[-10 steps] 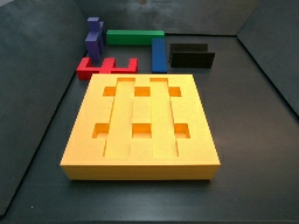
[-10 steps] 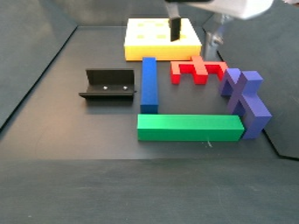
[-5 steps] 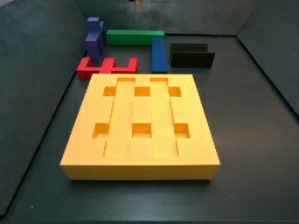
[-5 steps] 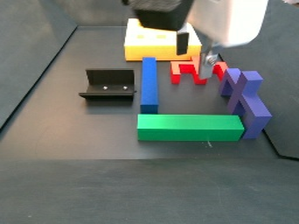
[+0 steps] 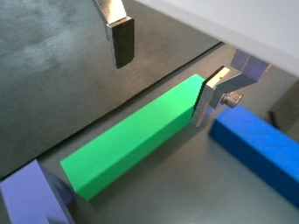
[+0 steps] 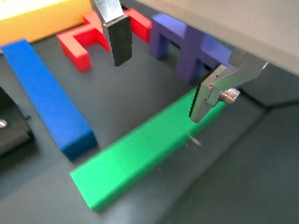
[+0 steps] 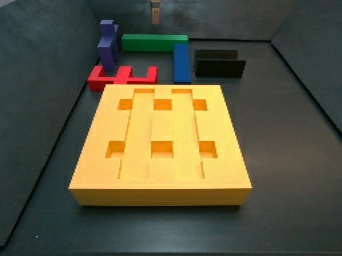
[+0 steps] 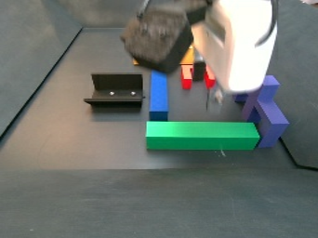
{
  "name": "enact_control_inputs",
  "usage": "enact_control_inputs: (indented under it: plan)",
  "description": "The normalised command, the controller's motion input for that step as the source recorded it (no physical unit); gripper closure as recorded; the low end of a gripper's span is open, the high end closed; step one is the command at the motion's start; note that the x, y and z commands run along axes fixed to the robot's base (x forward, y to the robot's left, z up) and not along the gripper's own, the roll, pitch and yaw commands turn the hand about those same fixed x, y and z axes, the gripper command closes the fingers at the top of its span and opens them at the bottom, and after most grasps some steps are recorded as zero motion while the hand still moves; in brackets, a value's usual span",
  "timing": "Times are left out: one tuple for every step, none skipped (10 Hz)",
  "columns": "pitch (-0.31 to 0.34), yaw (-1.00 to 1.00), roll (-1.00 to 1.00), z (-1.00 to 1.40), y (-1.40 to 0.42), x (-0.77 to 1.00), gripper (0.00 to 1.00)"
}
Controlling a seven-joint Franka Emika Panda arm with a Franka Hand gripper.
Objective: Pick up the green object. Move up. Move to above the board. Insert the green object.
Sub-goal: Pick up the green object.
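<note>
Green object: the green bar [image 5: 126,144] lies flat on the dark floor, directly under the gripper; in both wrist views it lies well below the two fingers, untouched by either. In a side view [image 8: 203,135] it sits below the arm's white body, and in a side view [image 7: 154,43] it lies at the far end of the floor.

Gripper: the gripper [image 6: 162,63] hangs above the green bar with its jaws spread wide and nothing between them. One finger [image 5: 121,41] stands to one side of the bar, the other finger [image 5: 215,94] still well above the bar. In a side view [image 8: 217,97] the fingertips are blurred and mostly hidden behind the arm.

Blue bar: the blue bar [image 6: 49,94] lies just beside the gripper, near one end of the green bar and at an angle to it; it also shows in a side view [image 8: 158,89].

Purple piece: a purple block [image 6: 187,43] stands just beyond the gripper's other side, near the green bar's other end [image 8: 265,111].

Red piece: the red E-shaped piece [image 6: 96,40] lies past the fingers, between the blue bar and the purple block.

Board: the orange-yellow board [image 7: 163,142] sits well apart from the gripper, beyond the red piece; only its corner [image 6: 30,25] shows in a wrist view.

Fixture: the dark L-shaped fixture [image 8: 115,90] stands on the far side of the blue bar from the gripper.
</note>
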Motion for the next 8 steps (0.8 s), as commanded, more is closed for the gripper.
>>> enact_control_inputs:
  plan:
    - [-0.219,-0.28,-0.27,-0.41,0.48,0.0,0.0]
    - [-0.256,-0.27,-0.28,-0.33,0.44,0.03,0.0]
    - [-0.243,-0.21,-0.25,-0.42,0.22,0.13,0.0]
    - [-0.084,-0.18,-0.08,-0.57,0.0,0.35,0.0]
    - [-0.036,-0.06,-0.02,-0.56,-0.1,0.29,0.0]
    - [-0.057,0.08,-0.03,-0.53,-0.18,0.14,0.0]
    - [-0.066,0.12,-0.07,-0.44,-0.14,0.0,0.0]
    - [-0.129,0.06,-0.08,-0.38,0.0,-0.26,0.0]
